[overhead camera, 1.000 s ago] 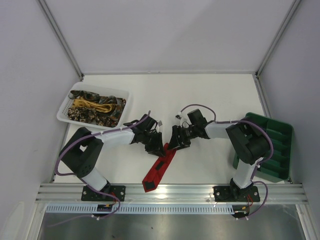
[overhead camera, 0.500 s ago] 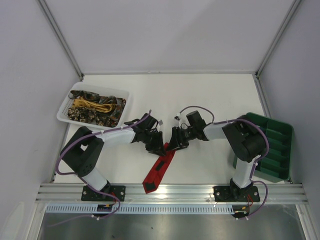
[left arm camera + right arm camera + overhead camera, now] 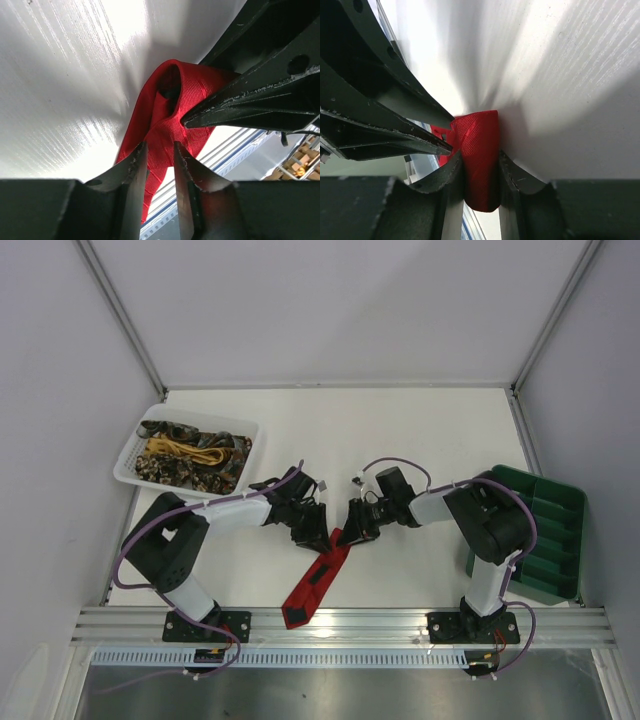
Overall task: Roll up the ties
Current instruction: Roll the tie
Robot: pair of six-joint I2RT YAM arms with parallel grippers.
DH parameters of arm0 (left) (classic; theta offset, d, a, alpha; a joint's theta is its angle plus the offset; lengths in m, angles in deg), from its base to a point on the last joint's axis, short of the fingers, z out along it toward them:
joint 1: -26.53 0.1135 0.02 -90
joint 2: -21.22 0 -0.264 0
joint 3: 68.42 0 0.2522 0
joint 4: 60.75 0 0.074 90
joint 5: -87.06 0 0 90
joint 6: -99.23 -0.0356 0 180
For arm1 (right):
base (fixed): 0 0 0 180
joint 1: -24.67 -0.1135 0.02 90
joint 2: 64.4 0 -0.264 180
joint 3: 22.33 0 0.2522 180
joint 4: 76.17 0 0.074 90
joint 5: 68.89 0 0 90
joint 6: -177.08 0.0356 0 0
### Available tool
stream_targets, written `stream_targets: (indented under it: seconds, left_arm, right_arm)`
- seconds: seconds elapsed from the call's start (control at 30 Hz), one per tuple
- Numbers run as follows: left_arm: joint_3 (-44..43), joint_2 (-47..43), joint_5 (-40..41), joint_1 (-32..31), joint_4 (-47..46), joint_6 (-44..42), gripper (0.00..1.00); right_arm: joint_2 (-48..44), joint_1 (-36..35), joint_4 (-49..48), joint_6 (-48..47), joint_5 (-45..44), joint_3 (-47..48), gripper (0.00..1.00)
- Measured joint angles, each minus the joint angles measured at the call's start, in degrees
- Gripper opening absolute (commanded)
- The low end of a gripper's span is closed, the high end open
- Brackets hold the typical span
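When you check the top view, the red tie [image 3: 310,585] lies on the table [image 3: 420,430] between the two arm bases. Its wide pointed end is toward the near rail, with a dark patch on its upper side, and its upper end is bunched where the arms meet. The left gripper [image 3: 322,538] and right gripper [image 3: 350,530] are nose to nose on that bunched end.

The white mesh basket [image 3: 130,462] sits at the far left. It holds a heap of brown-gold ties [image 3: 205,472] with a yellow cord [image 3: 185,450] lying on top. The green tray [image 3: 560,540], divided into slots, sits at the right table edge, partly hidden behind the right arm.

Left wrist: the left fingers [image 3: 132,172] are nearly together, pinching a fold of red cloth between them. Just ahead, the tie curls into a loop with a dark hollow. A right gripper finger comes in from the right, tip against the cloth.

Right wrist: both right fingers [image 3: 450,175] are clenched on the rolled red end, and the fabric fills the gap between them. The roll rests against the table. The left gripper's fingers come in from the left, tips right at the roll.
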Motion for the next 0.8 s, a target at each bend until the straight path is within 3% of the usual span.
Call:
stream_targets:
  seconds: [0.27,0.57,0.8]
  left_arm:
    - [-0.37,-2.36,-0.09,-0.02,1.81,-0.87,0.35]
    - [-0.22,-4.79,-2.34,-2.91,0.66,-0.35,0.25]
    - [2.08,-4.00,-3.10,-3.32,-1.38,-0.04,0.24]
  right_arm:
    - [-0.37,0.35,-0.55,0.81,-0.11,-0.59,0.46]
    - [-0.37,0.39,-1.49,1.70,0.28,-0.70,0.50]
    - [-0.37,0.50,-2.16,2.32,0.74,-0.85,0.52]
